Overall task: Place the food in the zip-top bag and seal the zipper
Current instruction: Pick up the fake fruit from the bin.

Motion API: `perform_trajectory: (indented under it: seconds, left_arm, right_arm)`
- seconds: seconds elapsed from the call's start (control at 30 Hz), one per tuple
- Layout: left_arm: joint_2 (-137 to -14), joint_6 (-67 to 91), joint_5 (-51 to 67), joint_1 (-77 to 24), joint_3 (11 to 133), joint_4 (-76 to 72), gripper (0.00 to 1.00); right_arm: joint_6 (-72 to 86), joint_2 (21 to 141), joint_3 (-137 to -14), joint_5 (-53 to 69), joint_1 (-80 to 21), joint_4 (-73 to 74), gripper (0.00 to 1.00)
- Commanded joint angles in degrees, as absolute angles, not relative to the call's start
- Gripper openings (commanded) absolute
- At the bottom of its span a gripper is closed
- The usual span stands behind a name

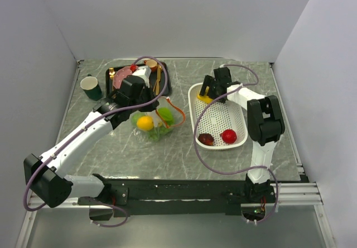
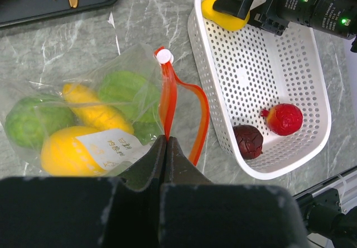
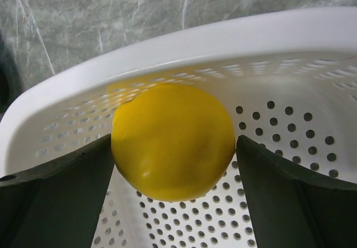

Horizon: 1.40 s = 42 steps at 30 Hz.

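Note:
The clear zip-top bag (image 2: 83, 119) lies on the marble table with a yellow lemon (image 2: 64, 150), corn (image 2: 92, 111) and green pieces (image 2: 28, 119) inside. Its orange-red zipper (image 2: 169, 100) stands apart at the mouth. My left gripper (image 2: 166, 139) is shut on one side of that strip. The white basket (image 2: 329, 114) holds a red fruit (image 2: 284, 118), a dark purple one (image 2: 247, 141) and another lemon (image 3: 173, 142) in its far corner. My right gripper (image 3: 174, 147) is open, one finger on each side of this lemon and close against it.
A black tray (image 1: 165, 85) with a pink plate and gold cutlery sits at the back, just behind the left gripper. A dark green cup (image 1: 91, 87) stands at the far left. Grey walls close in the table on three sides.

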<state>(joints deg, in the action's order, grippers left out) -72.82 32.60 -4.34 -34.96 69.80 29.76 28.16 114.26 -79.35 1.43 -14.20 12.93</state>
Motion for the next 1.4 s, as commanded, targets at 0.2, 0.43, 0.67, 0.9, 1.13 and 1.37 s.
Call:
perform_trajectory:
  seconds: [0.2, 0.43, 0.67, 0.9, 1.13, 1.37]
  left_arm:
    - [-73.1, 32.0, -4.1, -34.8, 72.5, 27.6, 0.01]
    - [-73.1, 32.3, -3.9, -34.8, 71.9, 27.4, 0.01]
    - [-73.2, 32.3, -3.7, -34.8, 71.9, 27.4, 0.01]
    - [-73.6, 32.7, -2.2, -34.8, 71.7, 26.4, 0.01]
    - [-75.1, 32.4, -1.9, -34.7, 72.9, 27.3, 0.01]
    - [-75.9, 33.1, -1.1, -34.7, 72.9, 26.0, 0.01]
  right_arm:
    - [29.2, 113.4, -79.6, 0.8, -13.7, 10.1, 0.76]
    - [28.9, 111.0, -76.6, 3.2, -13.7, 8.2, 0.44]
    - [28.1, 105.9, -73.7, 5.5, -13.7, 7.6, 0.31]
    - [28.7, 98.5, -67.8, 6.6, -13.8, 7.4, 0.28]
    - [29.5, 87.0, -60.7, 8.1, -14.5, 8.5, 0.28]
    - [30.5, 79.5, -58.4, 12.1, -17.3, 11.0, 0.29]
